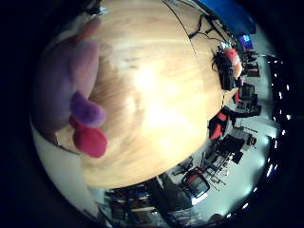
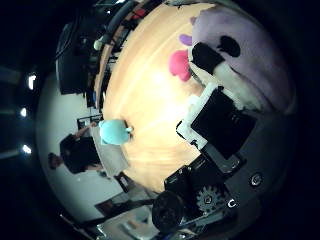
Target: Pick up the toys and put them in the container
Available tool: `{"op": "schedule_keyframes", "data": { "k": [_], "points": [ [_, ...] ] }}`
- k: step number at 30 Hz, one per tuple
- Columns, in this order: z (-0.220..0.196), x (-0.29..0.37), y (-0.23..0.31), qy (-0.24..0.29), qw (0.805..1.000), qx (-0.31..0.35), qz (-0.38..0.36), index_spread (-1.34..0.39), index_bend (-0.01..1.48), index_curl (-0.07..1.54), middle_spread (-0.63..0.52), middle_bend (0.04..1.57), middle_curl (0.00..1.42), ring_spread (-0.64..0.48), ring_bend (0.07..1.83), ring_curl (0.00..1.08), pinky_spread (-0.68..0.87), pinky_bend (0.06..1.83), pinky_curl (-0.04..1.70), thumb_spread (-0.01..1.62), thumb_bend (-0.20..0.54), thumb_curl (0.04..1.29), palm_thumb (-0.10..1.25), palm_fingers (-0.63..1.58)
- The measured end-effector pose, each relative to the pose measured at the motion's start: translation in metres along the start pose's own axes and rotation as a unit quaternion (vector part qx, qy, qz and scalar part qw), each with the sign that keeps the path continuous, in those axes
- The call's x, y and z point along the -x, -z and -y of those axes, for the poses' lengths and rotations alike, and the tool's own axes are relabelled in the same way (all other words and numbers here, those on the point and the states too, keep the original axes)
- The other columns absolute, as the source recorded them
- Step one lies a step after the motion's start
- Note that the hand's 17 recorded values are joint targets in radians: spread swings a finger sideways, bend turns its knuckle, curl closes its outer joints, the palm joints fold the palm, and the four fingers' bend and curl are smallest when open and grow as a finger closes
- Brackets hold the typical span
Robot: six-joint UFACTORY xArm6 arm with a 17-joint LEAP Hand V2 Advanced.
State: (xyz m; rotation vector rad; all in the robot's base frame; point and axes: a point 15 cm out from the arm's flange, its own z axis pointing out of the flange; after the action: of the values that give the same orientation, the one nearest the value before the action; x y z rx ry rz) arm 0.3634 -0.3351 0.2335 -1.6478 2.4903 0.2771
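A robot hand (image 2: 220, 150) of white and black parts holds a purple plush toy (image 2: 250, 65) against its palm above a pale wooden surface (image 1: 152, 95), its fingers (image 2: 212, 62) curled round the soft body. The toy fills much of both palm views, so it sits close to the palm. It has a black patch on its pale purple body, and a small purple limb (image 1: 88, 110) and a bright pink-red limb (image 1: 90, 141) hang from it over the wood; whether any part of it touches the surface cannot be told.

Two toys can be counted. The second, a teal plush toy (image 2: 114, 132), stands by itself near one edge of the surface, well apart from the hand and the purple toy. Beside it, at that same edge, lies a grey flat-sided shape (image 2: 112, 157) that may be a box or tray; what it is, and whether anything lies in it, cannot be made out. No writing on the toys or the surface can be read.

Beyond the far edge of the surface stand several black and red chairs (image 1: 218, 126) on a light floor.
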Motion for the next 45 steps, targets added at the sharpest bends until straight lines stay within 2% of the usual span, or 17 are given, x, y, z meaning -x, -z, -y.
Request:
{"op": "schedule_keyframes", "data": {
  "k": [7, 14, 24, 30, 36, 45],
  "points": [
    [0.011, 0.051, 0.039, 0.029, 0.999, -0.008, 0.035, -0.52, 0.34, 0.47, -0.43, 0.75, 0.68, -0.33, 1.25, 0.47, -0.46, 1.29, 0.39, 1.03, 0.048, 0.4, 1.13, 1.18],
    [0.009, 0.108, 0.082, 0.078, 0.996, -0.031, 0.025, -0.53, 0.31, 0.52, -0.43, 0.75, 0.68, -0.33, 1.25, 0.47, -0.46, 1.28, 0.41, 1.02, 0.013, 0.4, 1.16, 1.17],
    [-0.007, 0.257, 0.116, 0.199, 0.978, -0.061, 0.007, -0.54, 0.26, 0.58, -0.43, 0.74, 0.69, -0.33, 1.25, 0.47, -0.46, 1.26, 0.43, 1.02, -0.011, 0.41, 1.17, 1.17],
    [-0.038, 0.364, 0.117, 0.276, 0.959, -0.066, 0.021, -0.55, 0.23, 0.62, -0.43, 0.74, 0.69, -0.33, 1.25, 0.47, -0.47, 1.25, 0.44, 1.03, -0.011, 0.41, 1.18, 1.17],
    [-0.093, 0.471, 0.103, 0.349, 0.935, -0.047, 0.035, -0.56, 0.21, 0.66, -0.43, 0.74, 0.7, -0.33, 1.24, 0.47, -0.48, 1.24, 0.45, 1.03, -0.012, 0.41, 1.18, 1.17],
    [-0.181, 0.578, 0.086, 0.427, 0.903, -0.023, 0.044, -0.57, 0.18, 0.7, -0.43, 0.73, 0.7, -0.33, 1.24, 0.47, -0.49, 1.23, 0.46, 1.03, -0.009, 0.41, 1.18, 1.17]
  ]
}}
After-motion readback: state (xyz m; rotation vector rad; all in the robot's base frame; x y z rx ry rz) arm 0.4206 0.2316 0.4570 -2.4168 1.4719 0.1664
